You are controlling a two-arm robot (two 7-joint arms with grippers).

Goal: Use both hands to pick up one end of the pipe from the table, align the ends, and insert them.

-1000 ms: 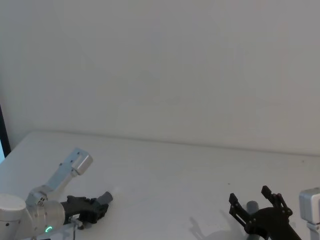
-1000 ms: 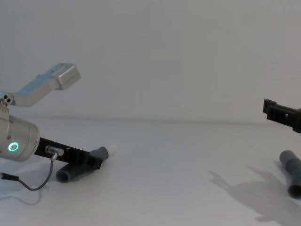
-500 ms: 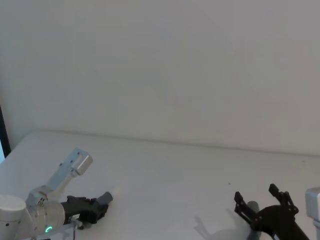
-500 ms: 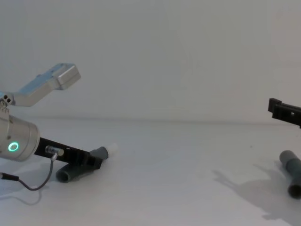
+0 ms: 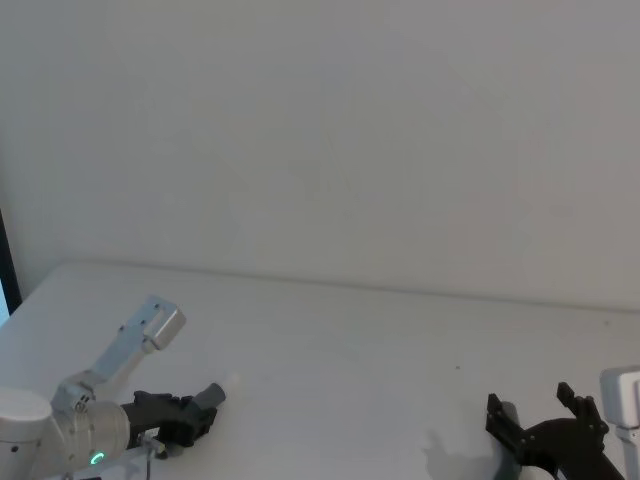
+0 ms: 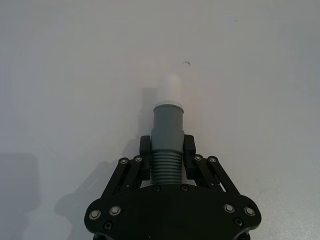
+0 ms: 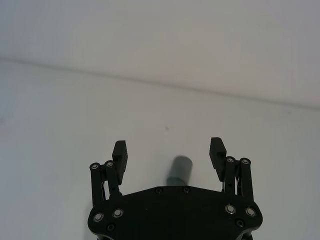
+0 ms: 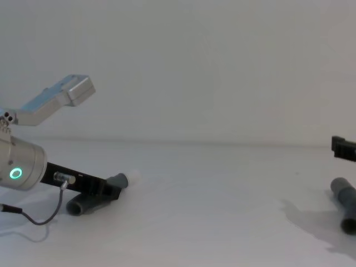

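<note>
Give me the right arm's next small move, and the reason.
Probably lower the right gripper onto the socket pipe piece and shut. Its jaws stand open above that piece, which lies on the table, while the left gripper already clamps the white-tipped piece.

White table (image 8: 211, 233) carries a right hose piece (image 8: 346, 200) and, seemingly, a left hose piece (image 8: 82, 205).

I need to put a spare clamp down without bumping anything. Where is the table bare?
The table's middle is bare, between the left gripper, shut on the white-tipped pipe piece, and the open right gripper above the other pipe piece. The far strip along the wall is free too. Both near corners are crowded.
</note>
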